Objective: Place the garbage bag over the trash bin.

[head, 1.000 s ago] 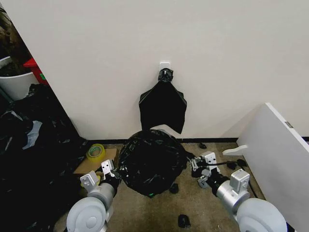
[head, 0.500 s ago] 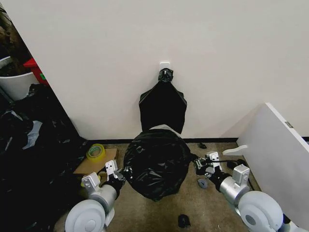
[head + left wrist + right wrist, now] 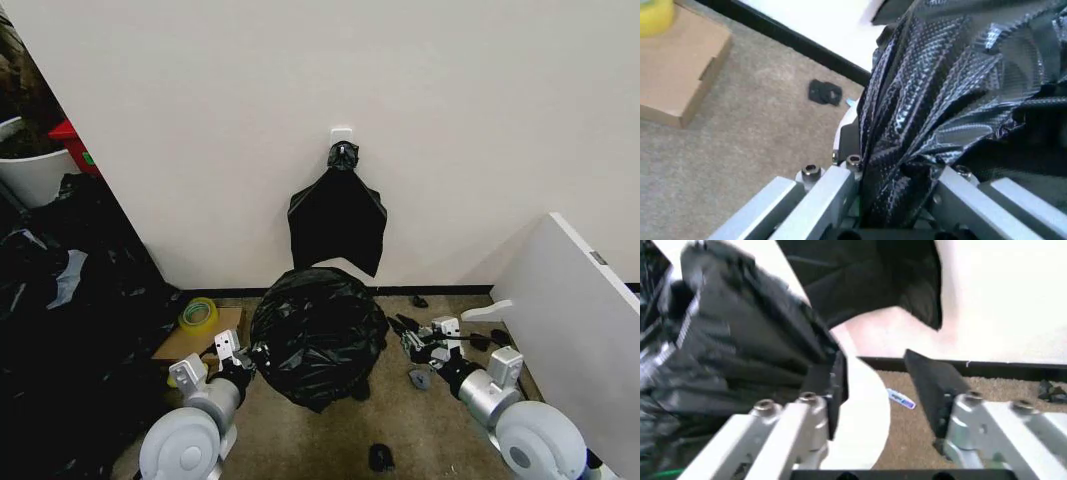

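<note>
The left gripper (image 3: 897, 220) has its fingers (image 3: 830, 192) clenched on a fold of the bag (image 3: 953, 85); the crinkled black plastic runs down between the two metal fingers. In the head view this gripper (image 3: 243, 357) sits at the bag's (image 3: 318, 330) left side, touching it.

The right gripper (image 3: 883, 400) has its fingers (image 3: 933, 382) spread, with nothing between them; one dark pad lies against the bin (image 3: 863, 405), whose white wall shows bare below the bag's (image 3: 740, 355) edge, and the other pad is clear of it. In the head view that gripper (image 3: 412, 335) is just beside the bag's right side.

The bag is draped over the bin and hides nearly all of it. What the bin holds cannot be told, since the plastic covers its top. Bin and bag stand on the carpeted floor (image 3: 430, 440) close to the wall (image 3: 450, 120).

On the wall right above the bag hangs a flat black bag bunch (image 3: 337, 218), knotted at its top under a white hook (image 3: 342, 134). To the left of the bag a roll of yellow tape (image 3: 198, 315) lies on a flat cardboard box (image 3: 190, 340). Farther left of the bag is a heap of black sheeting (image 3: 70, 320), and beyond it a white tub (image 3: 35, 170) with dark contents. A white board (image 3: 580, 330) leans to the right of the bag.
</note>
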Robot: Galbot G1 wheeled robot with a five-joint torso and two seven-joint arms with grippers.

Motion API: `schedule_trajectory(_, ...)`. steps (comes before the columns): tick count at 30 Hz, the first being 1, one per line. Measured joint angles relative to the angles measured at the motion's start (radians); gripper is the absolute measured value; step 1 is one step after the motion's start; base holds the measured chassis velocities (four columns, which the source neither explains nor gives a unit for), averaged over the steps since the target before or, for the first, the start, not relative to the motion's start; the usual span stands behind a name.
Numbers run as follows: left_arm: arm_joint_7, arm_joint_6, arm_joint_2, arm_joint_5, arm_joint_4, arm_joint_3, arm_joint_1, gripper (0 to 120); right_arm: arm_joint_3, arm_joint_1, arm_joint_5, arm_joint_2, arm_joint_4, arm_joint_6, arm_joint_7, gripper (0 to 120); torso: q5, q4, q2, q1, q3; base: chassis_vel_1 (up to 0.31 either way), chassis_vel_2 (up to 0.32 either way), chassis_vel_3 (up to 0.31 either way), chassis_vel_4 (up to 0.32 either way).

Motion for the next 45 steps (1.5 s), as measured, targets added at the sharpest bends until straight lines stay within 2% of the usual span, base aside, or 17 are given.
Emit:
schedule_trajectory(2, 0.003, -0.004, 0.007, 0.007, 0.007, -0.005, 0.003, 0, 0.038, -0.018, 0.040, -0.005, 0.015, -0.003, 0.000, 49, 0.0000, -0.0001, 0.000, 0.000, 0.000, 0.000, 0.000, 0.000, 0.000)
schedule_trajectory(4, 0.008, -0.006, 0.008, 0.016, 0.007, -0.005, 0.005, 0, 0.046, -0.021, 0.052, -0.005, 0.019, -0.005, 0.000, 52, 0.0001, -0.0001, 0.000, 0.000, 0.000, 0.000, 0.000, 0.000, 0.000)
schedule_trajectory(6, 0.055, -0.022, 0.016, 0.076, 0.007, -0.002, 0.022, 0, 0.080, -0.028, 0.111, -0.011, 0.035, -0.024, -0.008, 62, 0.0001, -0.0001, 0.000, 0.000, 0.000, 0.000, 0.000, 0.000, 0.000)
schedule_trajectory(7, 0.055, -0.022, 0.016, 0.076, 0.007, -0.002, 0.022, 0, 0.080, -0.028, 0.111, -0.011, 0.035, -0.024, -0.008, 62, 0.0001, -0.0001, 0.000, 0.000, 0.000, 0.000, 0.000, 0.000, 0.000)
schedule_trajectory(8, 0.108, -0.034, 0.026, 0.120, 0.006, 0.001, 0.036, 0, 0.110, -0.022, 0.172, -0.022, 0.037, -0.051, -0.029, 70, 0.0001, 0.0000, 0.000, 0.000, 0.000, 0.000, 0.000, 0.000, 0.000)
schedule_trajectory(9, 0.108, -0.034, 0.026, 0.120, 0.006, 0.001, 0.036, 0, 0.110, -0.022, 0.172, -0.022, 0.037, -0.051, -0.029, 70, 0.0001, 0.0000, 0.000, 0.000, 0.000, 0.000, 0.000, 0.000, 0.000)
schedule_trajectory(12, 0.181, -0.061, 0.043, 0.201, 0.018, 0.006, 0.043, 0, 0.156, 0.013, 0.318, -0.067, 0.006, -0.113, -0.100, 84, 0.0002, -0.0002, 0.000, 0.000, 0.000, 0.000, 0.000, 0.000, 0.000)
schedule_trajectory(14, 0.195, -0.066, 0.048, 0.211, 0.018, 0.006, 0.045, 0, 0.162, 0.024, 0.348, -0.082, -0.009, -0.126, -0.123, 87, 0.0004, 0.0000, 0.000, 0.000, 0.000, 0.000, 0.000, 0.000, 0.000)
schedule_trajectory(16, 0.244, -0.084, 0.059, 0.255, 0.018, 0.016, 0.058, 0, 0.159, 0.066, 0.424, -0.130, -0.054, -0.169, -0.199, 98, -0.0001, 0.0000, 0.000, 0.000, 0.000, 0.000, 0.000, 0.000, 0.000)
schedule_trajectory(21, 0.308, -0.109, 0.068, 0.316, 0.014, 0.035, 0.068, 0, 0.102, 0.148, 0.473, -0.162, -0.093, -0.206, -0.252, 100, -0.0001, 0.0005, 0.000, 0.000, 0.000, 0.000, 0.000, 0.000, 0.000)
schedule_trajectory(23, 0.315, -0.110, 0.072, 0.317, 0.015, 0.038, 0.063, 0, 0.099, 0.154, 0.474, -0.162, -0.095, -0.207, -0.256, 100, 0.0001, 0.0006, 0.000, 0.000, 0.000, 0.000, 0.000, 0.000, 0.000)
schedule_trajectory(25, 0.349, -0.120, 0.093, 0.328, 0.027, 0.046, 0.040, 0, 0.091, 0.176, 0.484, -0.153, -0.104, -0.216, -0.262, 100, -0.0003, -0.0008, 0.000, 0.000, 0.000, 0.000, 0.000, 0.000, 0.000)
schedule_trajectory(29, 0.381, -0.133, 0.115, 0.343, 0.038, 0.052, 0.035, 0, 0.074, 0.213, 0.502, -0.149, -0.124, -0.232, -0.267, 100, -0.0001, 0.0002, 0.000, 0.000, 0.000, 0.000, 0.000, 0.000, 0.000)
schedule_trajectory(31, 0.398, -0.141, 0.124, 0.360, 0.042, 0.052, 0.036, 0, 0.057, 0.241, 0.513, -0.149, -0.142, -0.237, -0.268, 100, -0.0003, -0.0001, 0.000, 0.000, 0.000, 0.000, 0.000, 0.000, 0.000)
schedule_trajectory(42, 0.424, -0.158, 0.117, 0.389, 0.059, 0.063, 0.034, 0, -0.019, 0.329, 0.516, -0.142, -0.200, -0.271, -0.299, 99, 0.0000, -0.0001, 0.000, 0.000, 0.000, 0.000, 0.000, 0.000, 0.000)
schedule_trajectory(45, 0.425, -0.158, 0.114, 0.397, 0.063, 0.067, 0.030, 0, -0.033, 0.332, 0.501, -0.145, -0.214, -0.281, -0.322, 93, 0.0000, -0.0001, 0.000, 0.000, 0.000, 0.000, 0.000, 0.000, 0.000)
